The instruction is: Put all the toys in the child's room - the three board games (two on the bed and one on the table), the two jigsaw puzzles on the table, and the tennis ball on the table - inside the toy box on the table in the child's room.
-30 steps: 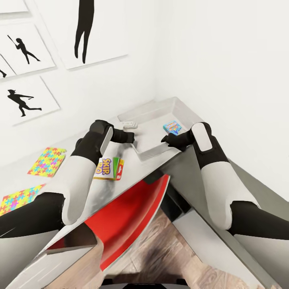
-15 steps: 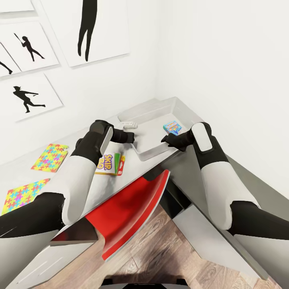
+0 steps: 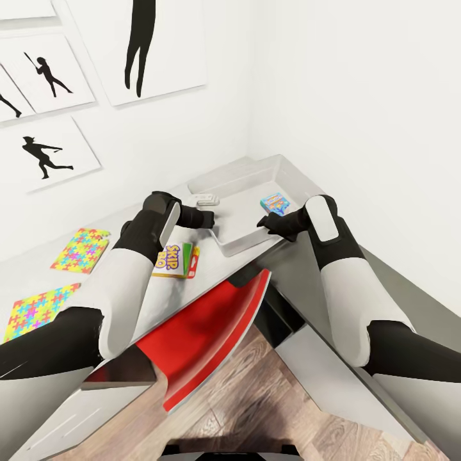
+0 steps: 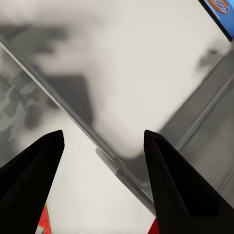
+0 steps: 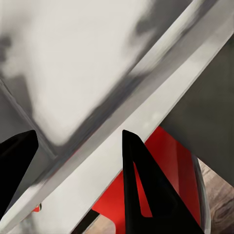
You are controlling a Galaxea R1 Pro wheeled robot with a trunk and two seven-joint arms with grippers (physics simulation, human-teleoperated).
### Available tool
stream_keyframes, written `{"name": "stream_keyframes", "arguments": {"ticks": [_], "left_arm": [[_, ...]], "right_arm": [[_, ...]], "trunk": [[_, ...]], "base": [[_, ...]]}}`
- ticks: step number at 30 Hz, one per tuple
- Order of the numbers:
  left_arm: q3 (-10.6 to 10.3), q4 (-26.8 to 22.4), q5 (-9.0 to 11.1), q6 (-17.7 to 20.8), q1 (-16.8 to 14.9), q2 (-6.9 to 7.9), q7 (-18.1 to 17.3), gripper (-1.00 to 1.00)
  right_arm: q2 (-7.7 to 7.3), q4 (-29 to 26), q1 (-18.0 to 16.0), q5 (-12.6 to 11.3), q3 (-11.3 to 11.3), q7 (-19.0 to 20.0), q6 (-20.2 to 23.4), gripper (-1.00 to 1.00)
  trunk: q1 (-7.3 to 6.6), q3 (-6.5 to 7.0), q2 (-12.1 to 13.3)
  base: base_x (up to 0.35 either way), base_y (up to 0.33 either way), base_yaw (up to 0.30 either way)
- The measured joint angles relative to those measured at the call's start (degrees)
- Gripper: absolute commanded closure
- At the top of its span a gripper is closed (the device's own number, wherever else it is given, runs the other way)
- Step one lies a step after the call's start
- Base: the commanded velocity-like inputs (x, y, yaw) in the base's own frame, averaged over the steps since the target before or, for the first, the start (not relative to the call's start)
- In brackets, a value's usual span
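Toy box [image 3: 291, 176] on worktop [image 3: 38, 269] corner: holds one colourful game box [image 3: 276, 203]. Skip-Bo box [image 3: 175, 260] and two jigsaw puzzles [image 3: 79, 250] lie outside it. Left gripper [image 4: 103, 146] and right gripper [image 5: 78, 139]: both spread, empty, over the bin's near rim.

Light: bright, even, soft around me.
Shadows: faint under my arms.
Wrist views: blurred, smeared greys.
Head view: edges stretched.

The head camera has shifted slightly; the things themselves lie unmoved.

White walls [image 3: 333, 96], silhouette pictures [image 3: 51, 157], wood-plank floor [image 3: 256, 397]
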Motion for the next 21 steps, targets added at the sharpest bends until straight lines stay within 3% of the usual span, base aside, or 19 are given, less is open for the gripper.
{"name": "stream_keyframes", "arguments": {"ticks": [21], "left_arm": [[0.0,0.0,0.0,0.1,0.0,0.0,0.0,1.0]], "right_arm": [[0.0,0.0,0.0,-0.1,0.0,0.0,0.0,1.0]], "trunk": [[0.0,-1.07,0.0]], "base": [[0.0,0.0,0.0]]}}
